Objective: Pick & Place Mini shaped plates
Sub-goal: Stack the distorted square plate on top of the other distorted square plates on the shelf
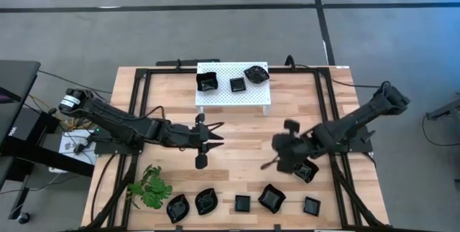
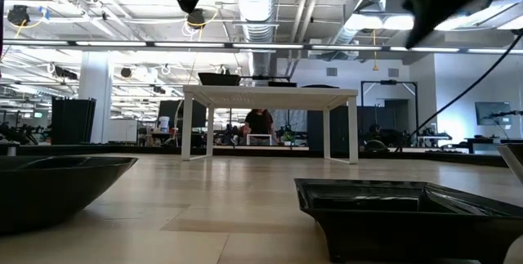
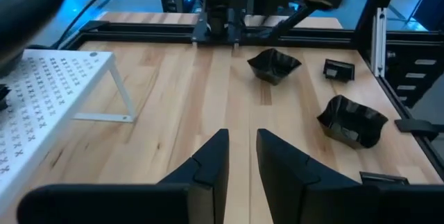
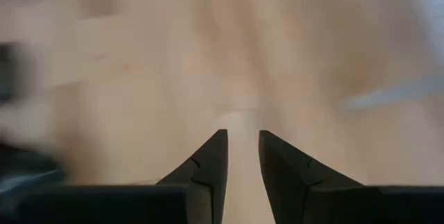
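Note:
Three small glossy black plates (image 1: 208,82) (image 1: 237,84) (image 1: 256,74) sit on the white perforated platform (image 1: 223,97) at the far middle. Several more lie in a row along the table's near edge, among them a wavy one (image 1: 177,207) and a square one (image 1: 242,203). One plate (image 1: 307,169) lies on the table beside my right arm. My left gripper (image 1: 218,135) (image 3: 243,137) hovers at the table's middle, left of centre, empty, with a narrow gap between its fingers. My right gripper (image 1: 272,159) (image 4: 243,137) hovers right of centre over bare wood, also narrowly open and empty.
A green plant sprig (image 1: 151,187) lies at the near left corner. A black frame (image 1: 327,117) runs around the tabletop. In the left wrist view the platform's leg (image 3: 121,92) stands to one side, and plates (image 3: 274,64) (image 3: 350,120) lie ahead on the wood.

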Motion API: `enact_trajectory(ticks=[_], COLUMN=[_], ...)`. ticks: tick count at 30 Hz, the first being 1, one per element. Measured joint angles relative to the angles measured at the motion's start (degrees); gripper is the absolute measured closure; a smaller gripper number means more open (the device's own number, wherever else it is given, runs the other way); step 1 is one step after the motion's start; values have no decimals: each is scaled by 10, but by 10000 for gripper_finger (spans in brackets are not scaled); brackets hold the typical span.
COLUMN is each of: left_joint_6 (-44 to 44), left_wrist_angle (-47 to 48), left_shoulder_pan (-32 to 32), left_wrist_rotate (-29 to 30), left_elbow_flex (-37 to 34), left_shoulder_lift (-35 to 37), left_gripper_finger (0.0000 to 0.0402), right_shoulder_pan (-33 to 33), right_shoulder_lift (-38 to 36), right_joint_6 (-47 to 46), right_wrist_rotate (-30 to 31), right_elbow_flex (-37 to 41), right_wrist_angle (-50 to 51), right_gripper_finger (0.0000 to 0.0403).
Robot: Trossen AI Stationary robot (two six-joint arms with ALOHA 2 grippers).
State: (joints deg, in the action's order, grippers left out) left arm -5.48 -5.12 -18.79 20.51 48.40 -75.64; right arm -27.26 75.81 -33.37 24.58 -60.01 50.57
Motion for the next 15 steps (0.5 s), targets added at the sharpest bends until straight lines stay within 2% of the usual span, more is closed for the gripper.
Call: enact_trajectory(ticks=[4,9,15], left_joint_6=[-24,-56,-70], left_wrist_angle=[-11,-27,-40], left_shoulder_pan=[1,2,6], left_wrist_rotate=[-30,-91,-84], left_elbow_flex=[0,0,0], left_shoulder_lift=[-11,-44,-91], left_gripper_finger=[325,325,325], right_shoulder_pan=[-36,-62,-68], right_shoulder_lift=[7,34,37], right_joint_6=[-1,-16,-203], right_wrist_rotate=[-68,-106,-171], right_elbow_flex=[61,68,68], right_wrist_angle=[-89,-68,22], right_gripper_finger=[326,326,326])
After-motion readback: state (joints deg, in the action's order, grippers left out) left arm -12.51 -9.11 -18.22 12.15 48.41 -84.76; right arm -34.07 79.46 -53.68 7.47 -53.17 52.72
